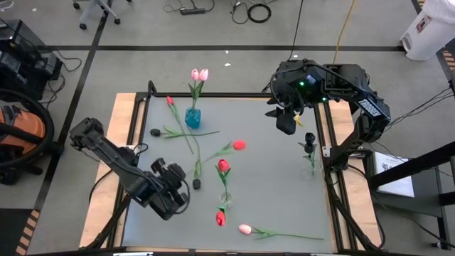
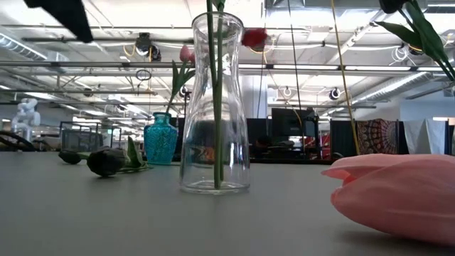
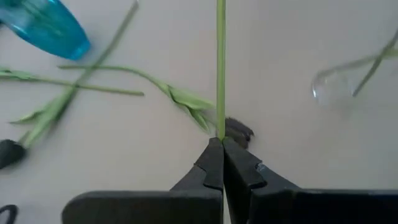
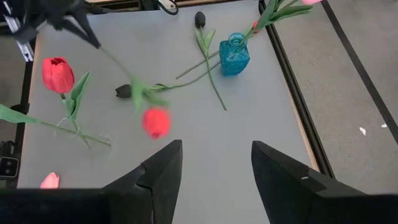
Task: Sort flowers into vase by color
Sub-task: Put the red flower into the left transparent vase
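My left gripper point(image 3: 222, 146) is at the table's near left, shut on the thin green stem of a red tulip point(image 1: 239, 144), whose head hangs in the air point(image 2: 254, 37). My right gripper point(image 4: 214, 168) waits open, raised over the far right corner. A blue vase point(image 1: 193, 117) holds pink tulips point(image 1: 200, 74). A clear vase point(image 2: 215, 107) holds two red tulips point(image 1: 223, 166). Another clear vase point(image 1: 309, 171) at the right holds black tulips point(image 1: 310, 142). Loose flowers lie flat on the table: two black point(image 1: 155, 131) point(image 1: 196, 183), one red point(image 1: 169, 100) point(image 1: 220, 218), one pink point(image 1: 244, 229). My left gripper pinches the red tulip's stem near its bare end point(image 3: 220, 127) between its two fingertips. The fingers slant down from the near left, and the stem runs on straight ahead of them. The tulip is lifted clear of the table.
The stems of the loose flowers cross one another between the blue vase and the table's middle point(image 1: 192, 142). Free table lies in the middle right point(image 1: 277, 185). The table's frame edge point(image 1: 213, 94) runs along the far side.
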Motion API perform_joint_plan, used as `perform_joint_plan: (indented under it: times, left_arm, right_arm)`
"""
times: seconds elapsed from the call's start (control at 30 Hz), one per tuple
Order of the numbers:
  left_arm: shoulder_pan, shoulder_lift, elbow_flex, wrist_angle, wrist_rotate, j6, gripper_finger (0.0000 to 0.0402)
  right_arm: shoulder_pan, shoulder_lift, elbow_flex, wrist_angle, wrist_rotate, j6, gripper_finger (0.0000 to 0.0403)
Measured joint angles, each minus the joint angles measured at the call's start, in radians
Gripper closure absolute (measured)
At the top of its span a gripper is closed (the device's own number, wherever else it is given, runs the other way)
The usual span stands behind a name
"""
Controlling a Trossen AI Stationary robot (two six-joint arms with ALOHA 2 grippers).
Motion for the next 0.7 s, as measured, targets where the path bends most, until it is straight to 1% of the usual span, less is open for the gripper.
perform_joint_plan:
  times: [0.23, 0.47, 0.57, 0.7]
  left_arm:
    - [0.012, -0.116, 0.0, -0.019, -0.128, -0.009, 0.0402]
    - [0.04, -0.217, 0.0, -0.018, -0.254, 0.006, 0.0402]
    - [0.058, -0.256, 0.0, 0.019, -0.296, 0.072, 0.0402]
    - [0.09, -0.305, 0.0, 0.14, -0.335, 0.217, 0.0402]
  right_arm:
    - [0.0, 0.0, 0.0, 0.007, 0.0, -0.011, 0.0218]
    - [0.0, -0.012, 0.001, 0.099, 0.0, -0.03, 0.0218]
    - [0.0, -0.024, 0.001, 0.153, -0.017, -0.034, 0.0218]
    - [0.0, -0.032, 0.001, 0.264, -0.066, -0.037, 0.0218]
